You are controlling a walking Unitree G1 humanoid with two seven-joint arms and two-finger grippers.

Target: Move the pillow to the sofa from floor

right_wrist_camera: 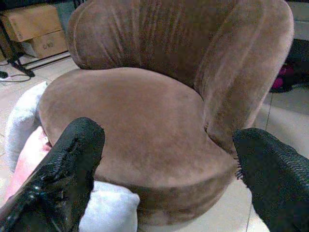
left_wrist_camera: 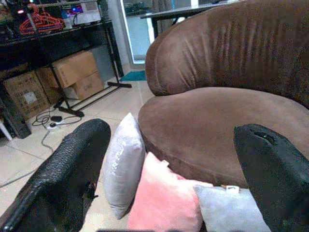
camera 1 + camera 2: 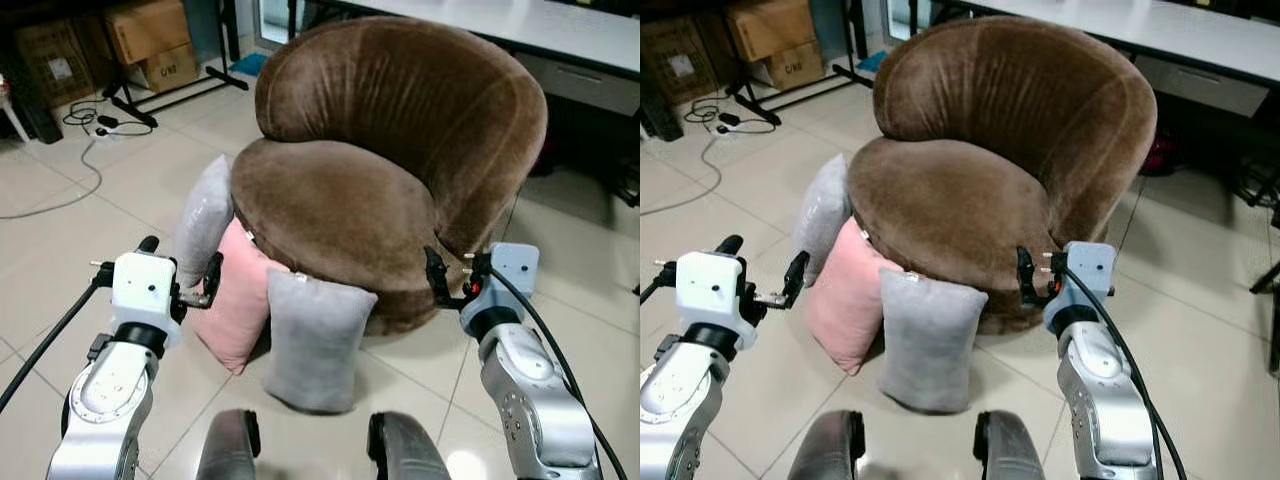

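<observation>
Your left wrist view adds red hangers (image 2: 37,21) on a rack. Left gripper (image 3: 180,270) spread wide, beside 3 pillows standing upright on floor against brown sofa (image 3: 400,170): silver-grey pillow (image 3: 203,218), pink pillow (image 3: 235,300), grey pillow (image 3: 315,340). Right gripper (image 3: 452,275) spread, at sofa's front.

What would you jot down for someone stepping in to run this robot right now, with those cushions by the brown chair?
Left gripper: open, empty, raised near the pink pillow.
Right gripper: open, empty, raised by the front edge of the brown sofa.
Three pillows stand on the floor against the sofa's base: a grey pillow in front, the pink one beside it, and a light grey pillow behind.
Done: nothing lifted; the seat is bare.
Left: grasp a pillow and set it on the seat.
</observation>
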